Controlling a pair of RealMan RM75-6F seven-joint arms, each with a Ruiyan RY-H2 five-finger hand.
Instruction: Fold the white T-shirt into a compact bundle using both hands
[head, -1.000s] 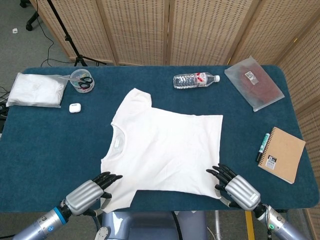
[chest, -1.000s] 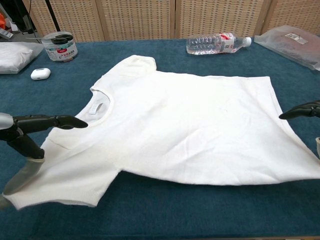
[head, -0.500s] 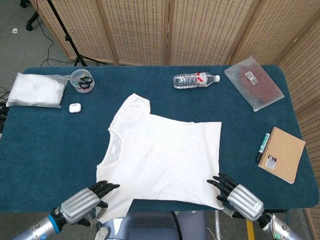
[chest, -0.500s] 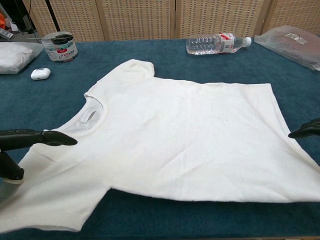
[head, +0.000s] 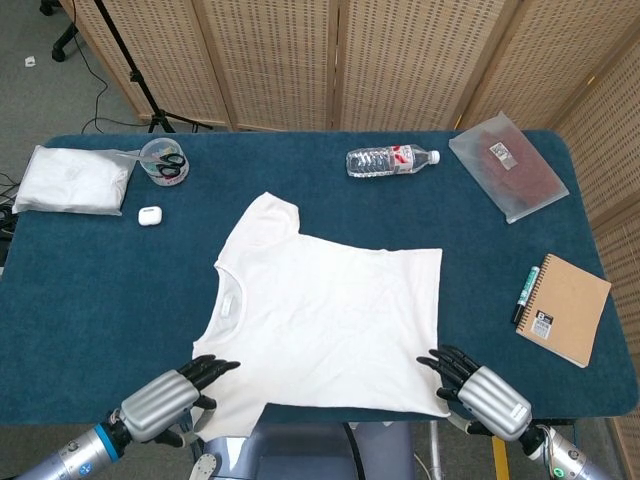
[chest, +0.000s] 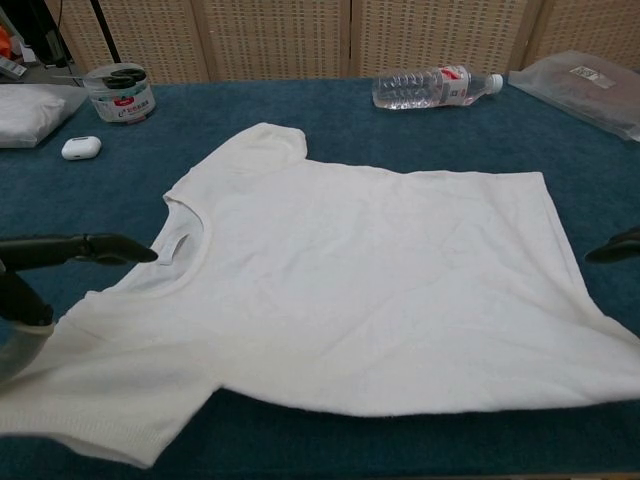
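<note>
Left hand at the near sleeve, grasp unclear. White T-shirt flat mid-table, near edge overhanging; soft, light, limp, so take corners. Right hand at the hem corner, grasp unclear too.

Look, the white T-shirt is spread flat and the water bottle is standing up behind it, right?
Not quite. The white T-shirt is spread flat, but the water bottle lies on its side behind it, not standing. The head view shows it.
</note>
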